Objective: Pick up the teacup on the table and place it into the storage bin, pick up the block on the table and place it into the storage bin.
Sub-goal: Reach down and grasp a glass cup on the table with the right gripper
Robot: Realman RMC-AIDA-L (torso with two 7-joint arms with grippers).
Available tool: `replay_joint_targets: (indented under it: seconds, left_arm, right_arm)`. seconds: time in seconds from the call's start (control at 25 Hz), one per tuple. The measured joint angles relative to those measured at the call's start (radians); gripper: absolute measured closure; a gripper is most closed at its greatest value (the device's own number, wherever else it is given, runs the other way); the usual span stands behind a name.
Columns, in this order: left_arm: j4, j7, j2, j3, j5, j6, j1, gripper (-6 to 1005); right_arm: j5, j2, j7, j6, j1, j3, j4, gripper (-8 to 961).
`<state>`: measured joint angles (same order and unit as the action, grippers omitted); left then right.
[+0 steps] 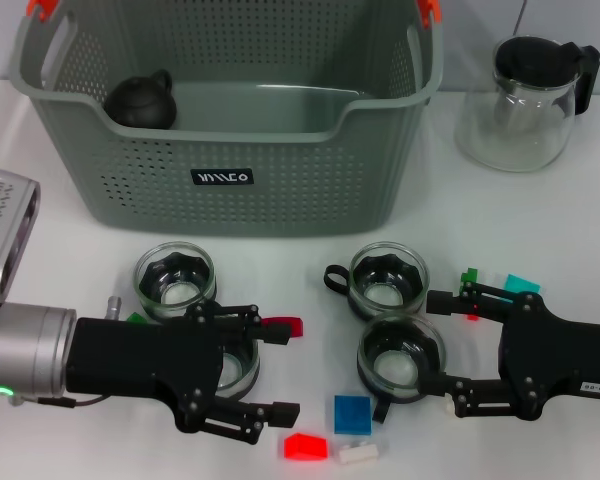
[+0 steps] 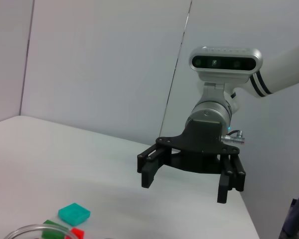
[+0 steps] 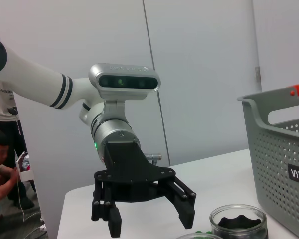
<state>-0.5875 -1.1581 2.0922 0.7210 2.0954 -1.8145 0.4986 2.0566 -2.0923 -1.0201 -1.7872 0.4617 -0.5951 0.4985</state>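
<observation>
The left end effector (image 1: 265, 370) is spread wide and empty, straddling a glass cup (image 1: 235, 368). Closing off-centre could skid that cup into the red block (image 1: 306, 446) just beside its near finger, or into the cup beyond (image 1: 174, 280). The right end effector (image 1: 458, 350) is likewise open and holds nothing, beside another cup (image 1: 401, 356); its far finger sits among small blocks. The bin (image 1: 230, 185) stands well beyond both, across the bench (image 1: 540, 220).

White table (image 1: 540, 210) — storage bin (image 1: 230, 150), glass teapot (image 1: 525, 100), teacups (image 1: 388, 280), blocks (image 1: 352, 413)
</observation>
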Motion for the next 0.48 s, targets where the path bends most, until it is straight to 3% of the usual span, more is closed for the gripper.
replay_joint_targets:
  seconds: [0.24,0.48]
  left_arm:
    - [-0.014,-0.018,-0.017,-0.024,0.000,-0.042,-0.015,127]
    - [-0.047,-0.038,-0.040,-0.163,0.001,-0.063,-0.066,127]
  right_arm:
    - [0.008,0.004,-0.008,-0.005,0.000,-0.007,0.005,57]
    - [0.130,0.006,-0.139,-0.027,0.029,-0.014,0.116,60]
